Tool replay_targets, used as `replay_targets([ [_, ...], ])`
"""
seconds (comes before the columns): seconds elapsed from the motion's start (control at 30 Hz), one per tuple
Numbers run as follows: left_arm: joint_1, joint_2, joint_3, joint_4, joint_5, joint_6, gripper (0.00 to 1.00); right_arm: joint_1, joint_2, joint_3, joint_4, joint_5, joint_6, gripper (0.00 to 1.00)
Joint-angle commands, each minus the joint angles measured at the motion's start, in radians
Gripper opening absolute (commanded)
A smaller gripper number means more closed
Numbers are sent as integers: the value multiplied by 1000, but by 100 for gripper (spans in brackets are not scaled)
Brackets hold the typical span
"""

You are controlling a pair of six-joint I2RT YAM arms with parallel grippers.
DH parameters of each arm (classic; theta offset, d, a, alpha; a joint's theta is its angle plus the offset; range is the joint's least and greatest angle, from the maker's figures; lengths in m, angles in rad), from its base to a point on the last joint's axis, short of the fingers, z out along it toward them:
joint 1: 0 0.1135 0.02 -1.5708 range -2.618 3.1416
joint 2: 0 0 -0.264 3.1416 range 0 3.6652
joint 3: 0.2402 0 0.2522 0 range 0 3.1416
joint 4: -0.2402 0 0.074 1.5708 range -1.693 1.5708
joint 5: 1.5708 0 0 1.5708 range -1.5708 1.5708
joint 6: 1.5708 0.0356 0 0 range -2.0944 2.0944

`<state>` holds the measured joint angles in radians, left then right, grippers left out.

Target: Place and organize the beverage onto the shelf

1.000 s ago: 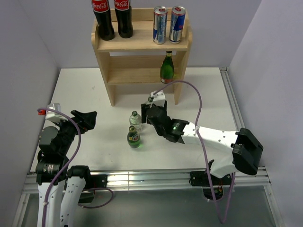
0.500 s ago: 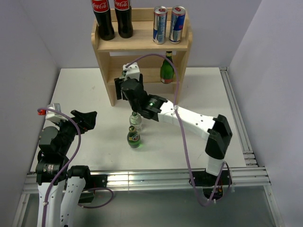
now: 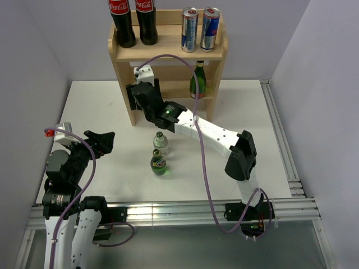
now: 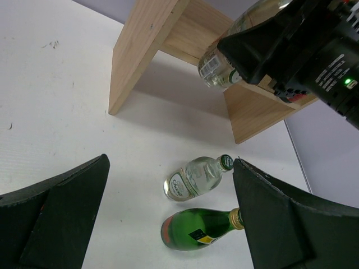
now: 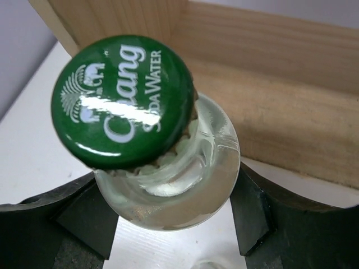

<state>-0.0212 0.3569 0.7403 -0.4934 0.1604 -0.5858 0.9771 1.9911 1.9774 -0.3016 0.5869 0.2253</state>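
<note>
1. Top external view: the right claw (image 3: 140, 94) is at the front of the wooden shelf (image 3: 168, 53), at the left end of the lower tier, just beside the left side panel. Its jaws and whatever it holds are hidden under its own wrist here. On the top tier, two slim cans (image 3: 189, 29) stand at the right and two cola bottles (image 3: 122, 22) at the left. A green glass bottle (image 3: 197, 81) stands at the right of the lower tier. On the white table (image 3: 95, 106), a clear bottle (image 3: 160, 143) and a second green bottle (image 3: 159, 162) stand just beside each other, apart from both claws. The left claw (image 3: 102, 140) hangs over the table's left side.

2. Left wrist view: the left claw's fingers are spread wide with nothing between them. At the upper right, the right claw grips a clear glass bottle (image 4: 219, 64), tilted, with its base off the table at the lower tier's front. Whether it touches the board cannot be told. The claw's black body covers its upper part.

3. Right wrist view: the held bottle's green cap (image 5: 120, 101) reads "Chang Soda Water". The black fingers (image 5: 50, 221) are partly closed against the bottle's wide body on both sides. The bottle's base is hidden beneath the cap and shoulder.
</note>
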Motion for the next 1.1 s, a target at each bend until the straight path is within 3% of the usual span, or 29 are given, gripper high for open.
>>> replay_targets([
  [0.0, 4, -13, -1, 39, 8, 21, 99, -3, -25, 129, 118, 25, -12, 0],
  [0.47, 4, -15, -1, 39, 13, 21, 99, -26, 92, 259, 136, 34, -6, 0],
  [1.07, 14, -16, -2, 44, 24, 23, 99, -58, 169, 293, 219, 42, -7, 0],
])
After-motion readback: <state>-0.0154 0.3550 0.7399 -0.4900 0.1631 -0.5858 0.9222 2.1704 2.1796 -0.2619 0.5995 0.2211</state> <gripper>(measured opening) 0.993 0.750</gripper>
